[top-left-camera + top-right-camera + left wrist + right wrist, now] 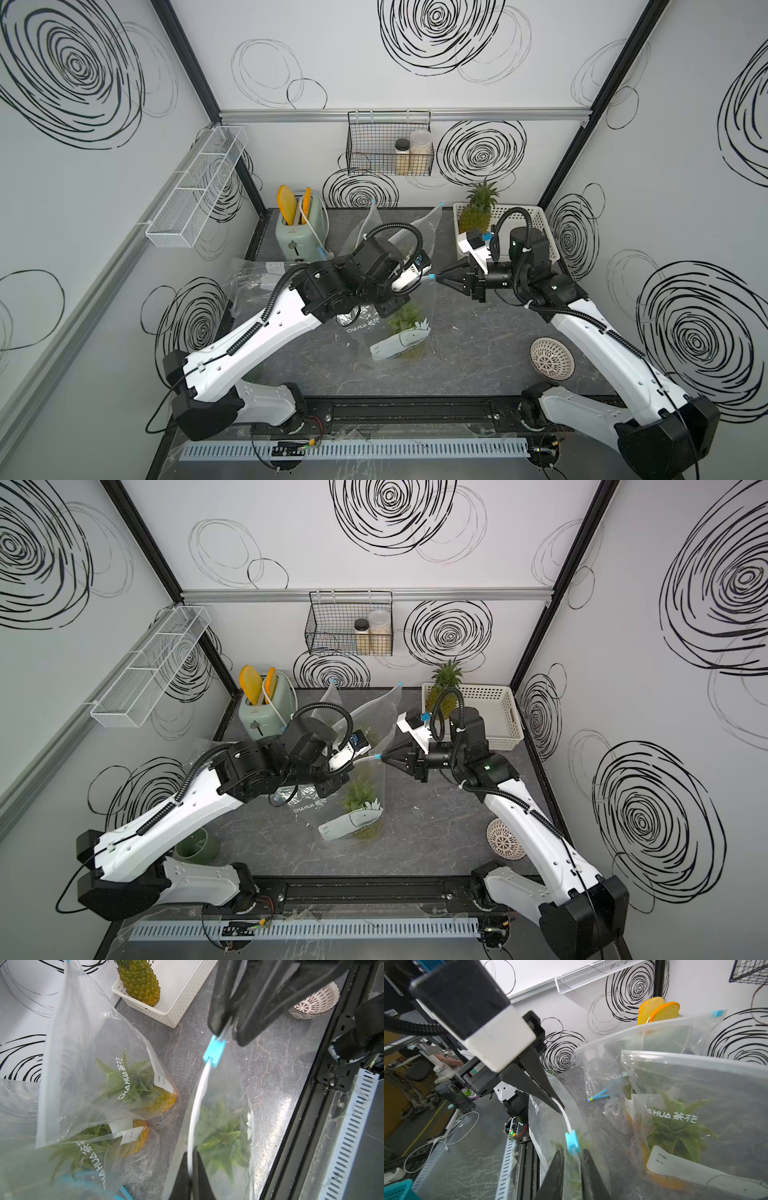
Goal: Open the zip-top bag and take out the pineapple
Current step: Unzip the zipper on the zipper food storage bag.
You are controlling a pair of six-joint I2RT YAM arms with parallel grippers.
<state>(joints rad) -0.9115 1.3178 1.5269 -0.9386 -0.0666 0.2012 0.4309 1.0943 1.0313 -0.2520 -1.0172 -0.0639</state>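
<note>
One zip-top bag (239, 1088), left end effector (191, 1155) clamped on rim, right end effector (572, 1154) slightly parted astride it

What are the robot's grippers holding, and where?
The left gripper pinches the zip-top bag by its white zipper strip. The right gripper flanks that strip beside the blue slider; whether it grips is unclear.

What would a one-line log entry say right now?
left gripper: shut on zip strip | right gripper: at blue slider, grip unclear | pineapple: inside zip-top bag
</note>
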